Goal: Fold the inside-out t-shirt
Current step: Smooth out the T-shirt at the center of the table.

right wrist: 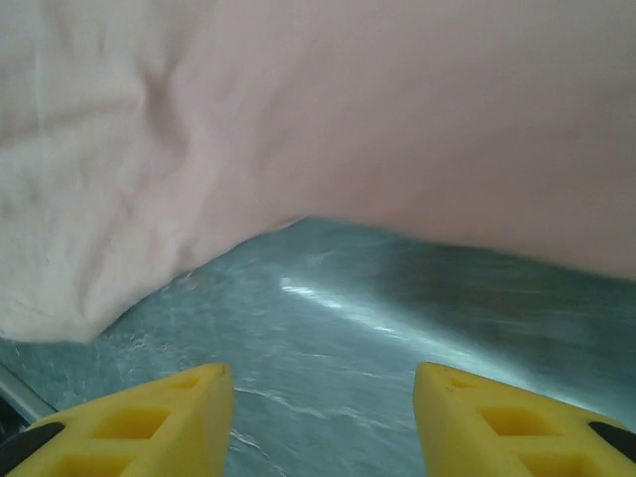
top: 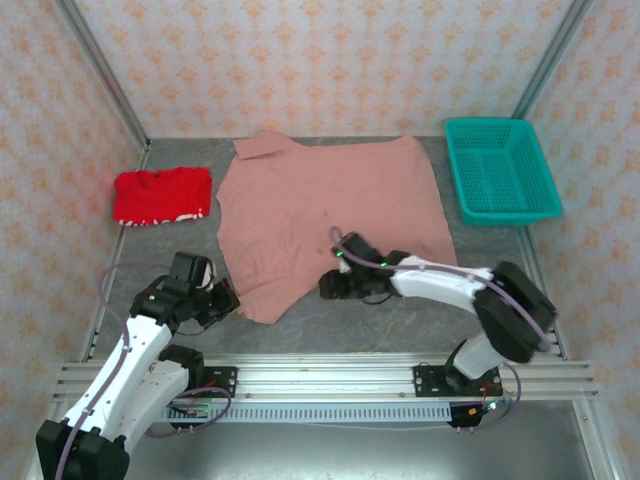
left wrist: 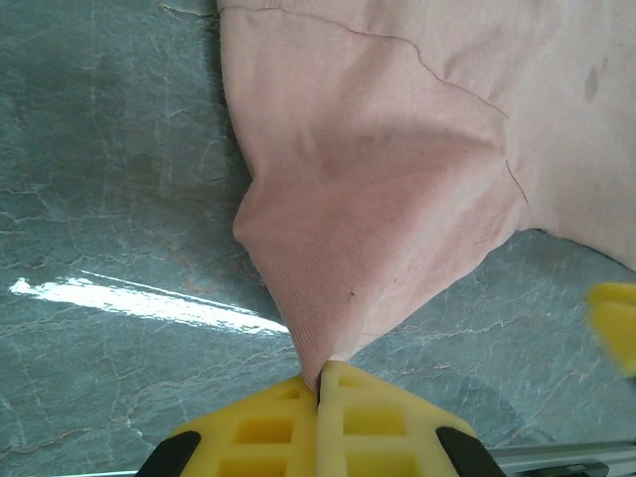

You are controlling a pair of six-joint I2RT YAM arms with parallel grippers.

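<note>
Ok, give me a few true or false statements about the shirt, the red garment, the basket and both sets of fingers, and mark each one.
1. The left fingers are shut on a corner of the pink t-shirt. True.
2. The right fingers grip the t-shirt. False: they stand open over bare table, with the shirt's edge ahead of them.
3. The red garment lies in the teal basket. False: it lies on the table left of the t-shirt, and the basket sits at the far right.
4. The t-shirt lies spread out rather than folded. True.
</note>
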